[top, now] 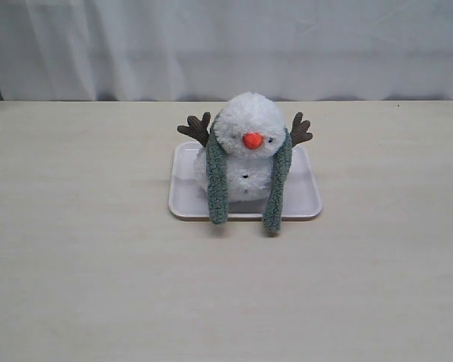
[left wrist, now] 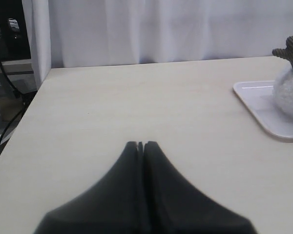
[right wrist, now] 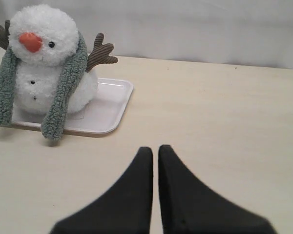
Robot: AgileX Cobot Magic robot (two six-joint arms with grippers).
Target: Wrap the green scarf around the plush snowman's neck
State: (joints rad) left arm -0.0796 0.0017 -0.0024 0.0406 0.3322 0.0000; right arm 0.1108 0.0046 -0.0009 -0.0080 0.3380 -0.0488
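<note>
— Black fingers of the left gripper sit right under its wrist camera, pressed together tip to tip with nothing between them. It hangs low over the pale table, pointing level across the top, well apart from the tray.

— And the other arm?

— Same pose. The right gripper is low and level over the table, its jaws drawn together and empty. It is also clear of the tray, with the toy in view ahead of it.

— Where is the toy?

— The plush snowman sits upright on the white tray at mid-table, in front of a white curtain. The green scarf lies over its shoulders at the neck. Both ends hang straight down the front, uncrossed, one on each side of the body, and reach past the tray's front rim.

— Counts?

— Two grippers, one snowman, one scarf, one tray. The snowman has two brown twig arms, one orange nose and two black buttons.
</note>
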